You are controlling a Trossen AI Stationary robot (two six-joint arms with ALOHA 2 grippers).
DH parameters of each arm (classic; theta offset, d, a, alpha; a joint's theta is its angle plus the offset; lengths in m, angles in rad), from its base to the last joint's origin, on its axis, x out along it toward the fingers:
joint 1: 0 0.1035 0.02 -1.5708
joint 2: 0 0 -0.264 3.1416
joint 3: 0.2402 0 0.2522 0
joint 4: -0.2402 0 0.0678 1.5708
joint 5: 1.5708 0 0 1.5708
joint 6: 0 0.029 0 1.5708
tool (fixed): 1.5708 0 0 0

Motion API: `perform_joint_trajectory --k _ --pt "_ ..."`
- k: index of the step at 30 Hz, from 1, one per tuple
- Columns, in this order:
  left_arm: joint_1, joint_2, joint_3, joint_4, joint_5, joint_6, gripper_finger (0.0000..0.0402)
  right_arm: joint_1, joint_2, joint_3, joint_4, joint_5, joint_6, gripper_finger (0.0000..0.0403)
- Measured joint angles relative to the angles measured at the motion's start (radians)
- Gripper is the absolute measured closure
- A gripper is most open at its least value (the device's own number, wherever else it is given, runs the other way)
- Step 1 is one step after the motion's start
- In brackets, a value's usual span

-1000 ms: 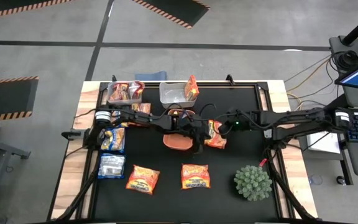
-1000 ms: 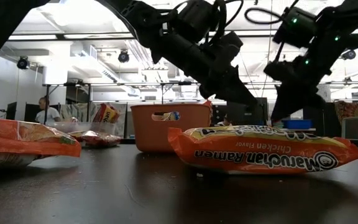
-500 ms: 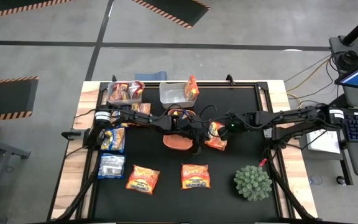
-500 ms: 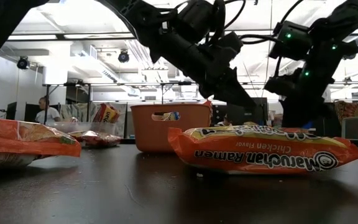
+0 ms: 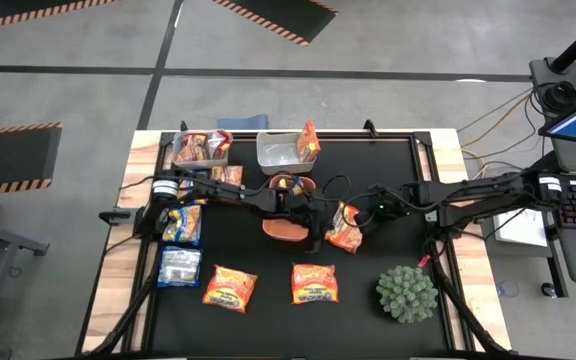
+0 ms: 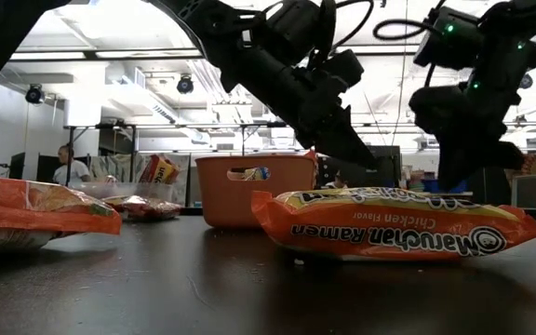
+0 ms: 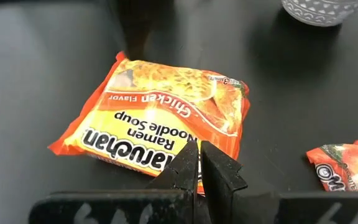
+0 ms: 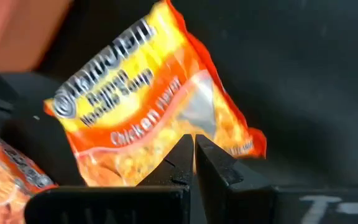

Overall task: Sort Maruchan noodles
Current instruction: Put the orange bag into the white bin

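An orange-and-yellow crinkly plastic packet of chicken-flavour Maruchan ramen [image 5: 344, 226] lies under the right gripper [image 8: 193, 163] near the middle of the black table mat [image 5: 268, 300], just right of the plain orange rounded tray [image 5: 286, 226]. In the right wrist view the gripper's two dark fingers [image 8: 213, 163] are pressed together above the packet, and the packet lies on the mat.

The left gripper [image 7: 199, 171] is squeezed shut with nothing between its fingers. It hovers over the mat by the orange tray's right edge, and its wrist view looks down on the same orange chicken-flavour packet [image 7: 160, 135] lying flat on the mat, not the one that fills the foreground of the low view [image 6: 394, 223].

Along the front of the mat, seen from above, three packets lie flat and apart: a pale silvery-blue one [image 5: 179, 266] at the left, an orange one [image 5: 230, 287] beside it, and a second orange packet further right. A blue-and-yellow packet [image 5: 182, 224] lies behind the silvery one, under the left arm.

At the back of the table, a clear plastic bin [image 5: 201, 149] on the left holds several orange packets, and a second clear bin [image 5: 280, 152] beside it has one orange packet [image 5: 309, 141] leaning upright at its right end. A spiky green plant ball [image 5: 406, 293] sits at the mat's front right, well apart from the packets.
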Motion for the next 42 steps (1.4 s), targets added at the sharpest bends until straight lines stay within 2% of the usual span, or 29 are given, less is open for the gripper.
perform_joint_trajectory --k 7,15,18,24,31,35,37,40,42 --pt "-0.013 -0.007 0.0 -0.001 0.0 0.023 0.0402 -0.001 0.025 0.004 0.149 0.04 -0.162 0.0394" --pt "-0.016 -0.052 0.0 0.002 -0.002 0.026 0.0402 -0.009 0.192 0.003 0.423 0.048 -0.294 0.0394" --pt "-0.016 -0.06 0.0 -0.001 -0.003 0.028 0.0402 -0.018 0.255 0.006 0.429 0.063 -0.304 0.0394" --pt "-0.016 -0.06 0.0 -0.01 -0.003 0.033 0.0402 -0.053 0.303 0.032 0.37 0.223 -0.225 0.0394" --pt "-0.015 -0.053 0.0 -0.011 -0.003 0.052 0.0402 -0.066 0.205 0.033 0.285 0.221 -0.222 0.0394" --pt "-0.015 -0.032 -0.001 0.002 -0.004 0.052 0.0402 -0.066 0.096 0.033 0.144 0.213 -0.202 0.0394" --pt "-0.016 -0.019 -0.001 0.01 -0.043 0.05 0.0402 -0.066 0.041 0.033 0.067 0.2 -0.191 0.0394" --pt "-0.027 -0.003 0.006 0.011 -0.165 0.043 0.0402 -0.066 -0.033 0.031 -0.044 0.198 -0.173 0.0394" --pt "-0.029 0.003 0.011 0.011 -0.183 0.05 0.0402 -0.066 -0.073 0.032 -0.076 0.198 -0.154 0.0394"
